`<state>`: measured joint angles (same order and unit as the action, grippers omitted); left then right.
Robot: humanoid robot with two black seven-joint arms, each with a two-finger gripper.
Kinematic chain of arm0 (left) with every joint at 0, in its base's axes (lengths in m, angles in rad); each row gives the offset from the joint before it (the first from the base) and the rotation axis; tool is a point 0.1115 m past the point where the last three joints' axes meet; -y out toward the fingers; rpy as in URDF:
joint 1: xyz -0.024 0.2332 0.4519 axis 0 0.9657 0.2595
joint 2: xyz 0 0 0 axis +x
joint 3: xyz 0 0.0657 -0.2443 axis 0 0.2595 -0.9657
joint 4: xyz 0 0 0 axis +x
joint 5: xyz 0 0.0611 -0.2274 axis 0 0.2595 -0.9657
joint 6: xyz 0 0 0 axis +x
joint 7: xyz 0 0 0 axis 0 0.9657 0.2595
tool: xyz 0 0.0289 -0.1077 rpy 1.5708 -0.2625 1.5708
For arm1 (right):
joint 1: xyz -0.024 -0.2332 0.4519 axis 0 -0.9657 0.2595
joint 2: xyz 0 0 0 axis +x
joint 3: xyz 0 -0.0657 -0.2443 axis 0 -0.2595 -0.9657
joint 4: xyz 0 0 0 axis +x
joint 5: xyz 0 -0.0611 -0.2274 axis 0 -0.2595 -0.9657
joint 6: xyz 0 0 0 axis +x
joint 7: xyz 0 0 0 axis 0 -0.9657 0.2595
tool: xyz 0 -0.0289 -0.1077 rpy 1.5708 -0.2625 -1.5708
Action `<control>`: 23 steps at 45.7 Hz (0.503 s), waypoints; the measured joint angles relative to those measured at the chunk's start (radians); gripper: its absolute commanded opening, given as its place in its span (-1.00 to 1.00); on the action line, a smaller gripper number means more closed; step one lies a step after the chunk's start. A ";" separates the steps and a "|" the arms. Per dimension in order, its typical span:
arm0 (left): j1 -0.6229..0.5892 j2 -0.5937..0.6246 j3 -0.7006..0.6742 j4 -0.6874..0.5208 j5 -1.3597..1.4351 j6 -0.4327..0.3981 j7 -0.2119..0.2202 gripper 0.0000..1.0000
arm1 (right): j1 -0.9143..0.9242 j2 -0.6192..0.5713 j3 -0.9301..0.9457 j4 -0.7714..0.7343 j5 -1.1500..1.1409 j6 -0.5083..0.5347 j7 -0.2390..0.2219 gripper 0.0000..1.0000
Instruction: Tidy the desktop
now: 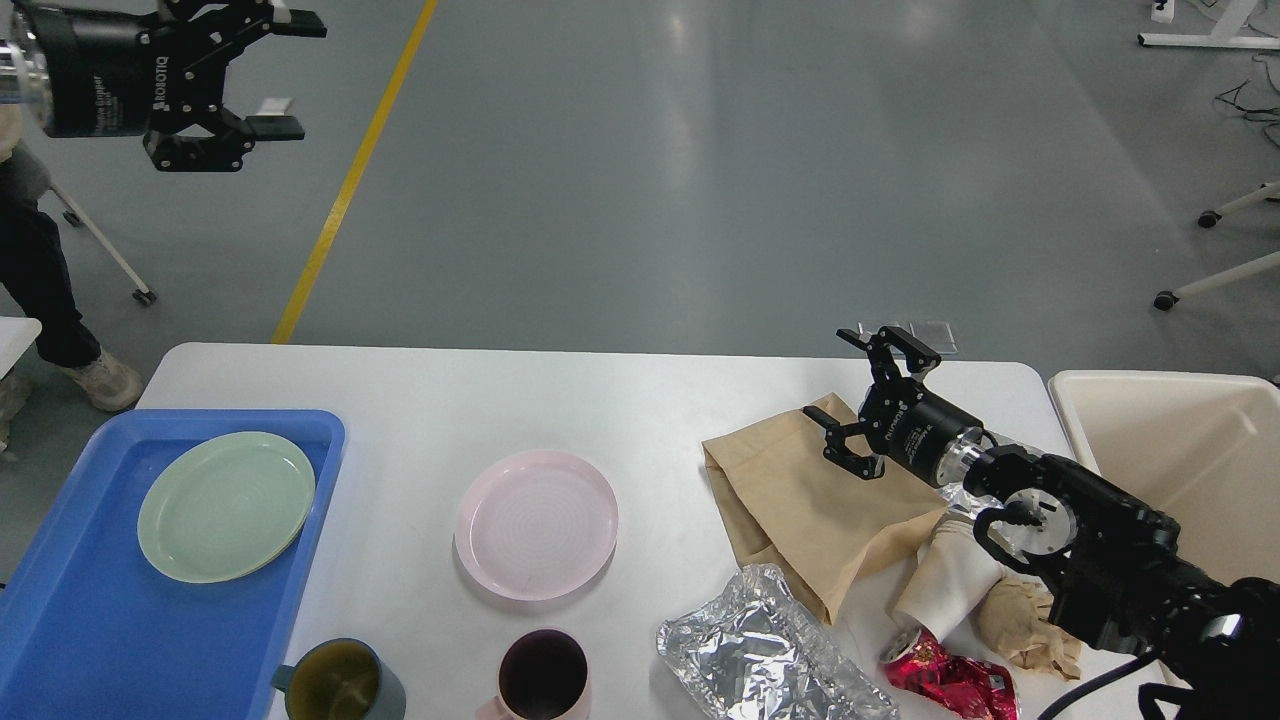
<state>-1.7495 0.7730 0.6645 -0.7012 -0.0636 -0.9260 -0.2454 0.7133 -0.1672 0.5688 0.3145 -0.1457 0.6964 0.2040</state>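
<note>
The white desktop (640,400) holds dishes and litter. A pink plate (536,524) lies at its middle. A brown paper bag (800,500), crumpled foil (760,650), a crushed white paper cup (945,580), a crushed red can (950,680) and a brown paper wad (1020,620) lie at the right. My right gripper (830,375) is open and empty, just above the bag's far right corner. My left gripper (285,75) is open and empty, high at the top left, off the table.
A blue tray (60,620) at the left holds a green plate (226,506). A teal mug (335,685) and a pink mug (540,680) stand at the front edge. A cream bin (1180,450) stands beside the table's right end. A person's leg (40,290) shows at far left.
</note>
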 measured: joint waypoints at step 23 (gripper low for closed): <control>-0.228 0.049 0.393 -0.107 0.259 -0.034 -0.002 0.93 | 0.000 0.000 0.000 0.000 0.000 0.000 0.000 1.00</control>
<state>-1.9778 0.8218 1.0574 -0.8086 0.1958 -0.9600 -0.2471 0.7133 -0.1672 0.5691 0.3145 -0.1457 0.6964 0.2040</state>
